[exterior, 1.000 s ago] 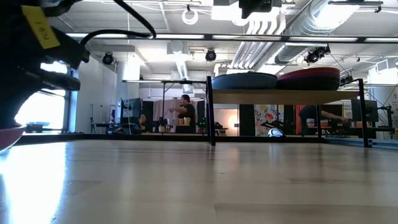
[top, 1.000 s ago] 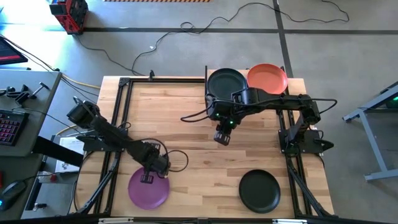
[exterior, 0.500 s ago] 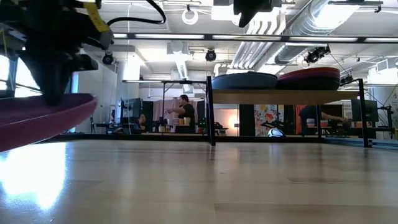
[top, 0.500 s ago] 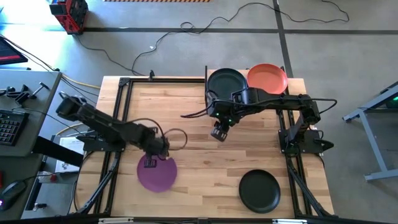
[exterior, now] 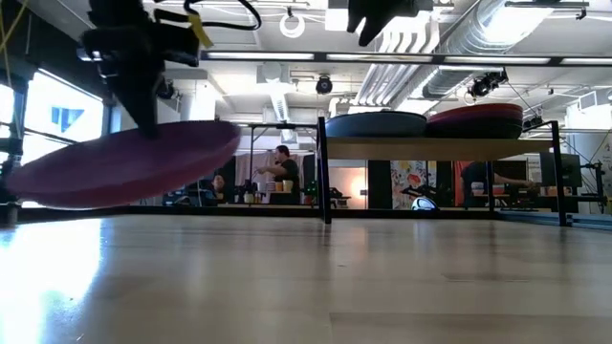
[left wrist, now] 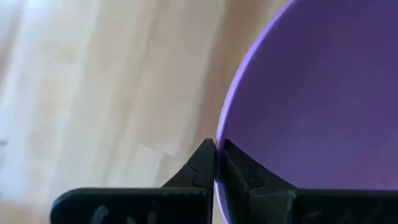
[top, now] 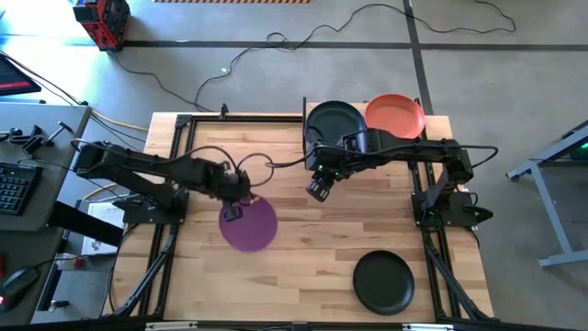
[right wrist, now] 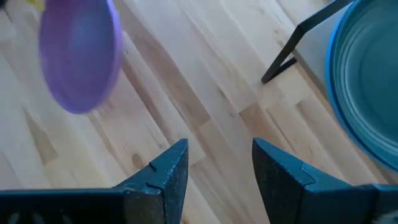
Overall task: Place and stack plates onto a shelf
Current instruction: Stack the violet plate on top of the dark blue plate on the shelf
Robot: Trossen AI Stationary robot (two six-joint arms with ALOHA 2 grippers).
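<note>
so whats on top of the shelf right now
Two piles sit on the shelf: a dark plate tops one, an orange plate the other. Any plates stacked beneath them are covered, so their number and colours cannot be seen.

The table top (top: 303, 239) is made of pale planked wood with a smooth, faintly glossy finish. The purple plate (top: 248, 223) is seen as smooth, matt plastic, the dark plate (top: 383, 281) likewise. The shelf (exterior: 440, 148) is formed of light wood on thin dark metal posts.

no readable text, label, brand, number or sign in any view.
</note>
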